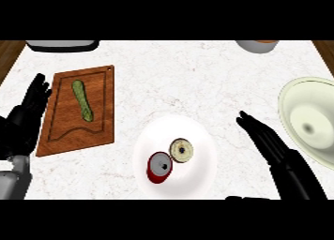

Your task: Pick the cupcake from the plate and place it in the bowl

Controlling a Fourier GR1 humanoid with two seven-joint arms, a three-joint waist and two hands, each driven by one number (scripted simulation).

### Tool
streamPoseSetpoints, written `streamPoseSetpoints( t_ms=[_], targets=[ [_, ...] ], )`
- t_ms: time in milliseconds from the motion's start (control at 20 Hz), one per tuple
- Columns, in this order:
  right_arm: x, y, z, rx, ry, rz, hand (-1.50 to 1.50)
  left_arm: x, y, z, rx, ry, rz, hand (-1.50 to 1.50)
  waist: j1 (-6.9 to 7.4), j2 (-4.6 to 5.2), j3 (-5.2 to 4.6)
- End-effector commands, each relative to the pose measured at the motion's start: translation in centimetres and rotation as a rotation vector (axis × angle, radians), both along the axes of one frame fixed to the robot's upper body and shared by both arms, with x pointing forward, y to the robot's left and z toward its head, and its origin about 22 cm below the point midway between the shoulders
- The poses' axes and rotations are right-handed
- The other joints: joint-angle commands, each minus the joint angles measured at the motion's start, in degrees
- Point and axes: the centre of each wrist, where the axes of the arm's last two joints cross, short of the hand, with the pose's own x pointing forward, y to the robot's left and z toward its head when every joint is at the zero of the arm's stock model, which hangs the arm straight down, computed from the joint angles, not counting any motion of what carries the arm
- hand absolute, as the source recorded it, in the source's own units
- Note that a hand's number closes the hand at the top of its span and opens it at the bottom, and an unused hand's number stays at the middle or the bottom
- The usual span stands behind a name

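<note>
Cupcake (pixel 159 168) stands on the plate (pixel 197 136), beside a red soda can. Likely light, soft, crushable: take the brown sides. Right robot hand (pixel 270 140) straight-fingered, empty, between plate and bowl (pixel 294 101). Left robot hand (pixel 27 110) resting open.

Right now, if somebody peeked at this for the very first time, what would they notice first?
Probably the white plate in the middle, with a red soda can and a pale-topped cupcake on it. Next, the big cream bowl at the right edge, with the right robot hand stretched open between plate and bowl. A wooden board holding a green pickle lies left.
</note>
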Motion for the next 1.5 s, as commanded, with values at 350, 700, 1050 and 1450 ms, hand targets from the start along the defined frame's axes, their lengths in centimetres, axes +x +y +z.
streamPoseSetpoints(
  t_ms=[350, 700, 1050, 1450],
  targets=[
    [5.4, 4.4, 6.2, -0.292, 0.176, 0.061, -1.5, -0.7, 0.2, 0.3, 0.002, -0.022, -0.013, 0.0, 1.7, 0.16, -0.1],
    [10.2, 7.4, 6.0, -0.433, 0.403, 0.128, -1.5, 0.6, -0.6, 0.4, 0.014, -0.011, -0.009, 0.0, 1.01, 0.24, -0.01],
    [11.8, 10.4, 2.9, -0.506, 0.571, 0.235, -1.5, 0.2, 0.8, 0.8, 0.017, -0.002, 0.0, 0.0, 0.84, 0.18, 0.02],
    [13.1, 10.4, 0.2, -0.676, 0.694, 0.206, -1.5, -0.9, -0.2, -0.7, 0.013, 0.0, -0.023, 0.0, 0.65, 0.12, 0.02]
  ],
)
